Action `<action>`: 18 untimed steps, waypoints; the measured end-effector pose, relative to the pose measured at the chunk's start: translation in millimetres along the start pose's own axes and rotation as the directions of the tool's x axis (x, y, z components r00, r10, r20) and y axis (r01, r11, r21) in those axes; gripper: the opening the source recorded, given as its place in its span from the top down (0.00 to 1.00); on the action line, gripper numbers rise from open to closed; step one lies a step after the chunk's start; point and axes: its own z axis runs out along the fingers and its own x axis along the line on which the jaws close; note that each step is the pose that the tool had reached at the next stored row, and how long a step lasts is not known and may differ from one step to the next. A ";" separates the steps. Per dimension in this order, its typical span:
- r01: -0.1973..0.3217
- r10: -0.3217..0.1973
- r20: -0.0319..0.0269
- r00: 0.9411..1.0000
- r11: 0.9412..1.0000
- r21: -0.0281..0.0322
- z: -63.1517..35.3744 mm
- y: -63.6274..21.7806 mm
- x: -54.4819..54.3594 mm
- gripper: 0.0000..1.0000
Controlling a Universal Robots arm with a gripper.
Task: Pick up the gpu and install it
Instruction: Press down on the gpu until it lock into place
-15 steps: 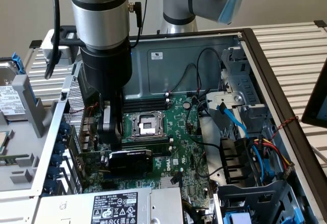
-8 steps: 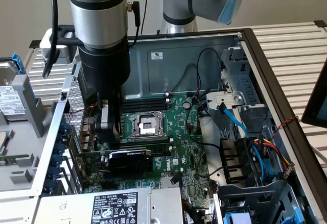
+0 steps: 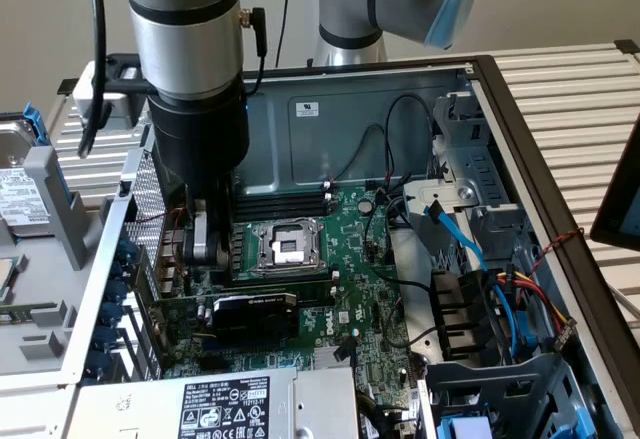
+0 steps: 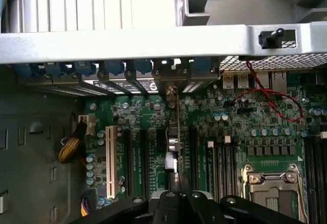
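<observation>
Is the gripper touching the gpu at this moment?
Cannot tell. In the wrist view the gpu runs edge-on up to the shut gripper, whose body hides the meeting place. The exterior view's angle settles nothing.

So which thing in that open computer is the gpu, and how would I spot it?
Start at the open computer case and find the big green motherboard lying in it. Near its lower edge in the exterior view, just below the empty silver processor socket, sits the gpu. It is the one small card with a black cover, unlike the thin black RAM sticks above the socket.
</observation>
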 end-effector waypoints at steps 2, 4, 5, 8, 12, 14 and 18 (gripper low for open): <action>0.000 0.000 0.000 1.000 1.000 0.002 3.1 4.8 0.3 0.89; 0.000 0.000 -0.002 1.000 1.000 0.005 5.7 6.4 0.3 0.89; 0.000 0.000 -0.003 1.000 1.000 0.008 6.4 6.4 0.3 0.89; 0.000 0.001 -0.010 1.000 1.000 0.017 7.5 6.3 0.3 0.89; 0.000 0.001 -0.012 1.000 1.000 0.019 9.2 6.2 0.3 0.89; -0.001 0.001 -0.012 1.000 1.000 0.018 9.9 6.2 0.2 0.89; -0.001 0.001 -0.012 1.000 1.000 0.019 11.2 6.1 -2.1 0.89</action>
